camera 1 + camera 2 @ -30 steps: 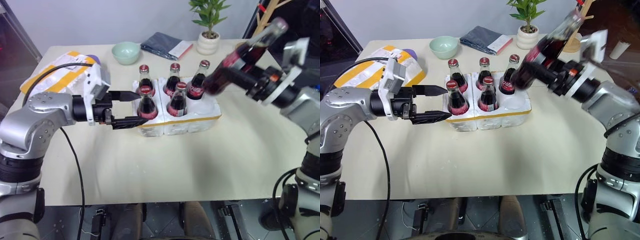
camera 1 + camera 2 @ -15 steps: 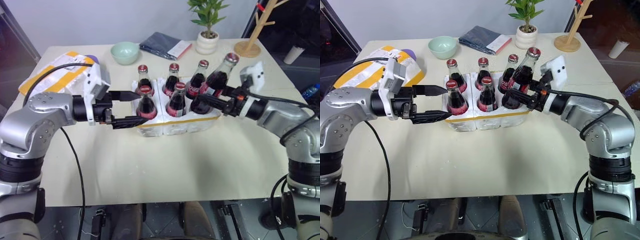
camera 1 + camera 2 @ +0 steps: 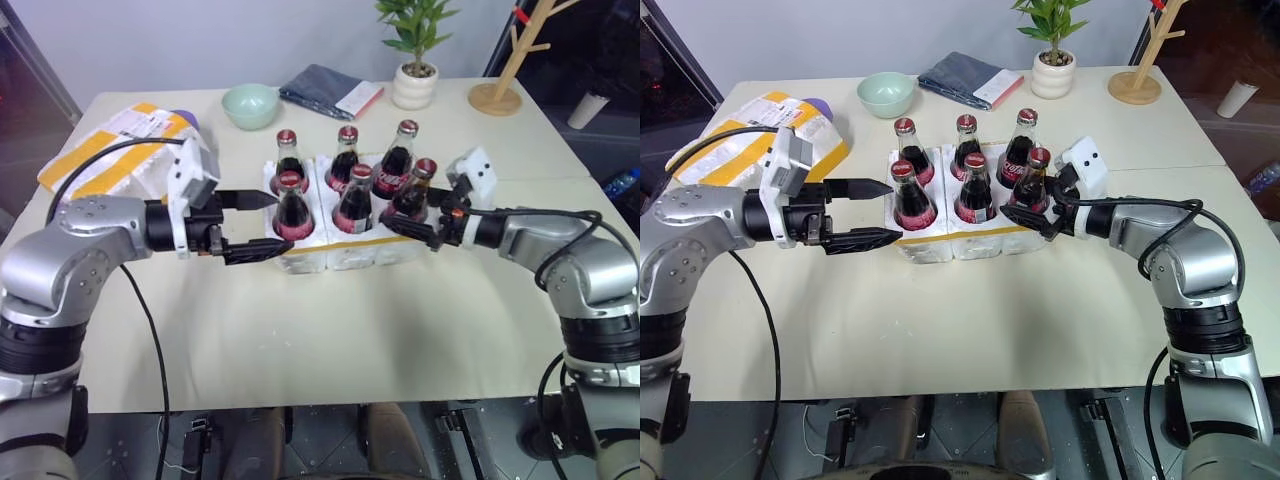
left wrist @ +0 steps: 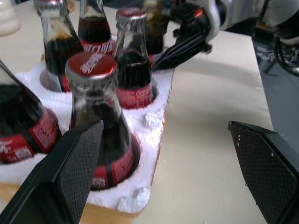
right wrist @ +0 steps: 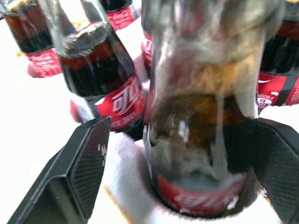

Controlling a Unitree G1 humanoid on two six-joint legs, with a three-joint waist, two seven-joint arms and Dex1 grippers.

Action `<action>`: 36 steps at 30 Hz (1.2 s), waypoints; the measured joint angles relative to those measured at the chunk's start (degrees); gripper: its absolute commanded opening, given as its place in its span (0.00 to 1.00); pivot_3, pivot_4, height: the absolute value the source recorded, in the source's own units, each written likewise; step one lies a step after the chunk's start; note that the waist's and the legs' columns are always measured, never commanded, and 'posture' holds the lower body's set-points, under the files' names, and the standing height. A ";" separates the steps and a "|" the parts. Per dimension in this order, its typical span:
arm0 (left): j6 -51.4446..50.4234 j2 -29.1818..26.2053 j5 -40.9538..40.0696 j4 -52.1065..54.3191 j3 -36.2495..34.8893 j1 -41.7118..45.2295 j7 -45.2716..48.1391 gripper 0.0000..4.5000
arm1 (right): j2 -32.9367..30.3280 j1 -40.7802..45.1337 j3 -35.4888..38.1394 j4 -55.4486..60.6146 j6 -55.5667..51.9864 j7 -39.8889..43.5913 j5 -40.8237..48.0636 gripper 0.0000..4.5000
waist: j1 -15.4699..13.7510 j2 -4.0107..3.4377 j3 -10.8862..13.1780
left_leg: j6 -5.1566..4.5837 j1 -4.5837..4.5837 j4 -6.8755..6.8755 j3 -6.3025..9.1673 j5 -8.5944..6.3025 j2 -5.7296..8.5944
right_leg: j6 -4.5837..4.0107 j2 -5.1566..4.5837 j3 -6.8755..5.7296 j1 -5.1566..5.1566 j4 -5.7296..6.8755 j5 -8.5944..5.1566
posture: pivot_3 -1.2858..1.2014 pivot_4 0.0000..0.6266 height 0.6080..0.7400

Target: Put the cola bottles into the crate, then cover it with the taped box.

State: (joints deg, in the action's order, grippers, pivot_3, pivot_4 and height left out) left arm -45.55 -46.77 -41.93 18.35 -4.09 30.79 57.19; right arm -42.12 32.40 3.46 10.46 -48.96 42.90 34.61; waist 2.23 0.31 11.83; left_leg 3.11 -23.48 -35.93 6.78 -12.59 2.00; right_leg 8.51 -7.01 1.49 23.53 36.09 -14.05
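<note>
You're looking at an office-like test room here: a plain cream surface (image 3: pixel 940 330) against a bare pale wall, dressed with a small potted green plant in a white pot (image 3: pixel 1052 60), a mint-green ceramic bowl (image 3: pixel 886 93), a folded dark-grey cloth (image 3: pixel 970 78) and a wooden branch-shaped stand (image 3: pixel 1137 80).

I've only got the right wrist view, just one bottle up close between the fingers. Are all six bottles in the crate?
Observer: Yes, six cola bottles stand upright in the crate, one per well.
Operator: Where's the left gripper?
Observer: The left gripper is open at the crate's left end, beside the front left bottle, holding nothing.
Operator: And the taped box?
Observer: The taped box lies at the table's far left corner, apart from the crate.
</note>
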 measured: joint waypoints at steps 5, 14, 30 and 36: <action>-0.26 -4.07 0.24 2.81 -8.78 -6.80 -3.63 1.00 | -8.11 -1.82 11.25 6.21 -6.40 4.15 9.21 0.99 | 0.01 0.00 0.01 | -0.01 -0.01 0.03 0.00 -0.01 -0.01 | -0.01 0.00 0.00 0.02 -0.01 0.00 | 0.52 0.24 0.99; 11.90 -15.31 24.54 -1.73 -22.25 -33.26 -11.98 1.00 | -17.63 -7.38 24.60 7.00 -10.61 10.73 17.47 0.99 | 0.08 0.00 0.00 | -0.02 0.08 0.09 -0.07 -0.02 -0.04 | -0.29 0.00 0.01 -0.03 -0.07 -0.16 | 0.52 0.24 0.99; 35.99 -11.17 60.43 -38.74 1.73 -14.03 -41.32 1.00 | -19.78 -9.15 26.64 11.53 -9.84 13.68 23.37 0.99 | -1.45 0.07 -0.03 | 0.00 -0.01 0.06 -0.08 -0.03 -0.03 | -0.04 -0.02 0.00 0.05 -0.06 -0.02 | 0.52 0.24 0.99; 41.35 -7.49 63.82 -53.89 6.27 -5.67 -45.79 1.00 | -22.03 -11.08 31.34 13.67 -10.90 12.71 27.02 0.99 | -1.53 0.12 -0.06 | 0.00 0.00 0.04 -0.08 -0.02 -0.02 | -0.03 -0.02 -0.01 0.03 -0.02 -0.02 | 0.52 0.24 0.99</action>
State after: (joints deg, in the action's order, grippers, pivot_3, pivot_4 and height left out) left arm -4.21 -54.27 21.89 -35.54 2.19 25.12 11.41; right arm -64.14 21.32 34.80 24.13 -59.86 55.61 61.63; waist 0.70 0.43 11.77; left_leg 3.10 -23.48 -35.90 6.70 -12.61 1.97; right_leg 8.48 -7.03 1.49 23.56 36.06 -14.07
